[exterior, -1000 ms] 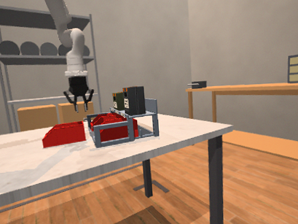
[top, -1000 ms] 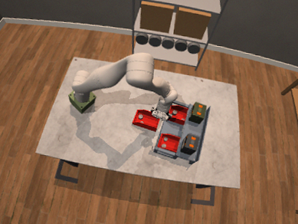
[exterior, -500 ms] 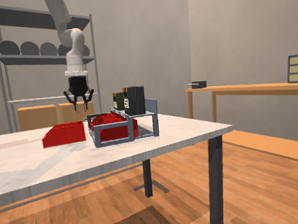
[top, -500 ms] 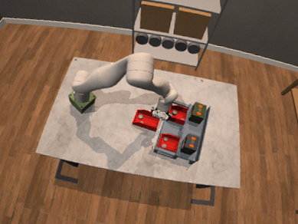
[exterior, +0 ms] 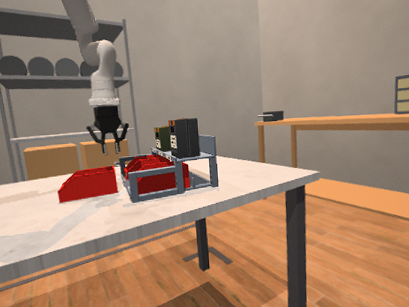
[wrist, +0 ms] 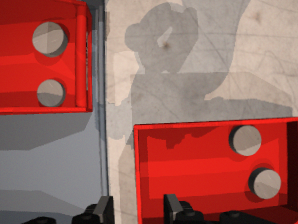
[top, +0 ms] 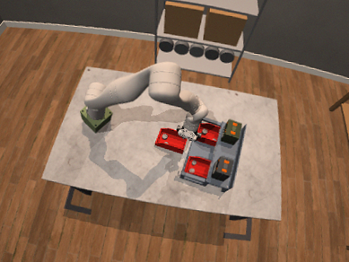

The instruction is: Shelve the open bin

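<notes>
The open red bin [top: 174, 144] [exterior: 91, 184] [wrist: 200, 172] sits flat on the table, its tall end toward the shelf and its low end facing away. Two round grey parts [wrist: 246, 140] [wrist: 266, 184] lie in it. The grey shelf [top: 203, 149] [exterior: 155, 194] [wrist: 40, 172] has a gap between a red bin [top: 208, 139] on one side and a red bin [top: 197, 171] [wrist: 25, 62] on the other, both holding grey parts. My gripper [top: 186, 138] [exterior: 111, 149] [wrist: 138, 204] is partly open and empty. It hangs above the bin's tall end, beside the shelf's front edge.
A dark green case [top: 231, 132] [exterior: 162, 139] and a black case [top: 223, 169] [exterior: 184, 139] stand on the board above the rear of the shelf. The shelf's front rail [wrist: 103, 100] runs close beside the table bin. The tabletop [top: 120, 155] extends left toward the arm's base.
</notes>
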You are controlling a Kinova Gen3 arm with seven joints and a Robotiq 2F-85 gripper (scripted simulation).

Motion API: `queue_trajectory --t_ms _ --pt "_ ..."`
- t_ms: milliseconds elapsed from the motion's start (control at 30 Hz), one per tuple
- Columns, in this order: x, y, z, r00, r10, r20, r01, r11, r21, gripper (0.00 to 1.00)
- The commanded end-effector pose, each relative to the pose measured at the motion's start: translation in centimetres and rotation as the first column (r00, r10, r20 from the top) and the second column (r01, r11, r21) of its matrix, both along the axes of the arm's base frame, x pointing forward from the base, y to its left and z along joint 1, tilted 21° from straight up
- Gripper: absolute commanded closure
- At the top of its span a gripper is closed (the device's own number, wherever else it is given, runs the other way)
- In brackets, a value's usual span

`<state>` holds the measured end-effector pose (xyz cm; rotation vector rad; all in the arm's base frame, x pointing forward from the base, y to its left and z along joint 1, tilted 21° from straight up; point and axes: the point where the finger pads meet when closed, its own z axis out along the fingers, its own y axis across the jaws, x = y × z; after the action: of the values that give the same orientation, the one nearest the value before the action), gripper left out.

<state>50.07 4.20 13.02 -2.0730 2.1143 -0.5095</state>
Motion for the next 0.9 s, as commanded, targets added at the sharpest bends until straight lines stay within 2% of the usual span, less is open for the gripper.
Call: queue_trajectory --t_ms 0,867 --pt "0.37 0.02 -0.45 1.000 -0.002 0.002 0.001 1.000 0.000 0.61" --pt "0.41 -0.22 -1.38 1.000 -0.002 0.002 0.002 1.000 0.000 0.61"
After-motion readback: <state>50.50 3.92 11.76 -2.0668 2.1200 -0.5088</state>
